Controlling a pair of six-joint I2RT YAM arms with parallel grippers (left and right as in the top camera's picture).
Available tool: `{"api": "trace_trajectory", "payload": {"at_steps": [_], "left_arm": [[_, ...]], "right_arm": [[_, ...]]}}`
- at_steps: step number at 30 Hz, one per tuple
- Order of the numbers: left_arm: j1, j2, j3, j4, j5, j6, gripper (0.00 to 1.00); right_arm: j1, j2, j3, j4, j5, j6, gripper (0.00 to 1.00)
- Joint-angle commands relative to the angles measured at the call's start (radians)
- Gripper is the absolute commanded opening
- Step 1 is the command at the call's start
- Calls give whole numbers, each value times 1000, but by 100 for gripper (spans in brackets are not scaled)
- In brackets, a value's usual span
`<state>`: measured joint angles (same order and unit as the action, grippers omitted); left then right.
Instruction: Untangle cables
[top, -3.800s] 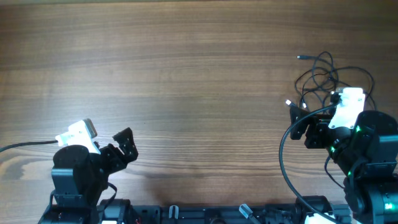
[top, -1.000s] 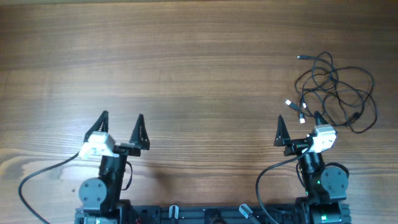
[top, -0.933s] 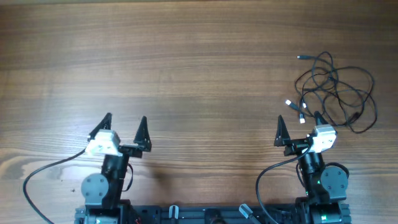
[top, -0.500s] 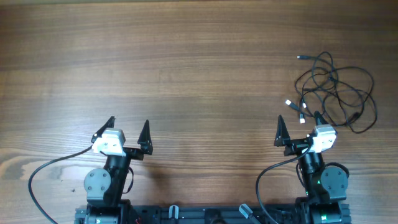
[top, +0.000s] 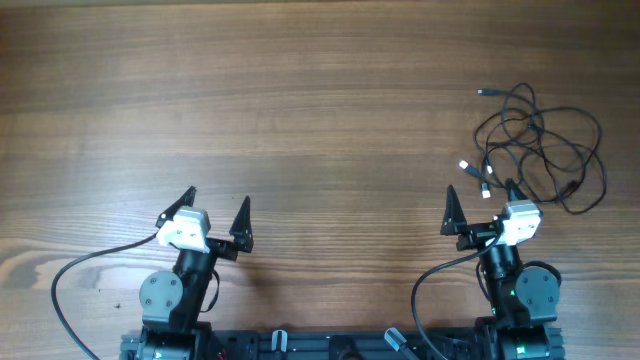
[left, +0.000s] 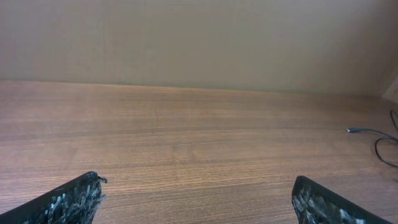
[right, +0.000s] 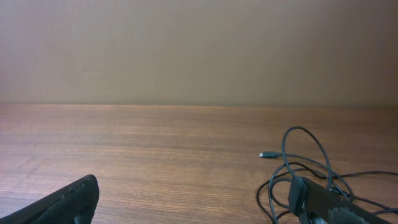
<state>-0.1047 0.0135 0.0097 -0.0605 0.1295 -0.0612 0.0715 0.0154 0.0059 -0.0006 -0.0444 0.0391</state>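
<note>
The cables (top: 535, 150) are seen heaped in one loose tangle at the right side of the table (top: 300, 100), just ahead of the right gripper (top: 480, 190), whose fingers are spread wide and empty. The left gripper (top: 217, 196), likewise spread, is parked well apart, so the right arm is judged nearer. The tangle is stretched diagonally, far-left to near-right, and a white-tipped plug (top: 463, 165) is pointed left, nearest the gripper.
</note>
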Motion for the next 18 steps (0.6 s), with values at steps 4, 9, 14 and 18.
{"api": "trace_trajectory", "payload": {"at_steps": [4, 9, 14, 18], "left_arm": [[3, -10, -4, -8, -31, 5, 100], [13, -10, -4, -9, -33, 10, 100], [13, -10, -4, -4, 33, 90, 100], [13, -10, -4, -2, 62, 133, 100]], "right_arm": [[4, -12, -1, 2, -12, -12, 100], [4, -12, -1, 2, -12, -13, 100], [4, -12, -1, 2, -12, -13, 100], [4, -12, -1, 2, -12, -12, 100]]}}
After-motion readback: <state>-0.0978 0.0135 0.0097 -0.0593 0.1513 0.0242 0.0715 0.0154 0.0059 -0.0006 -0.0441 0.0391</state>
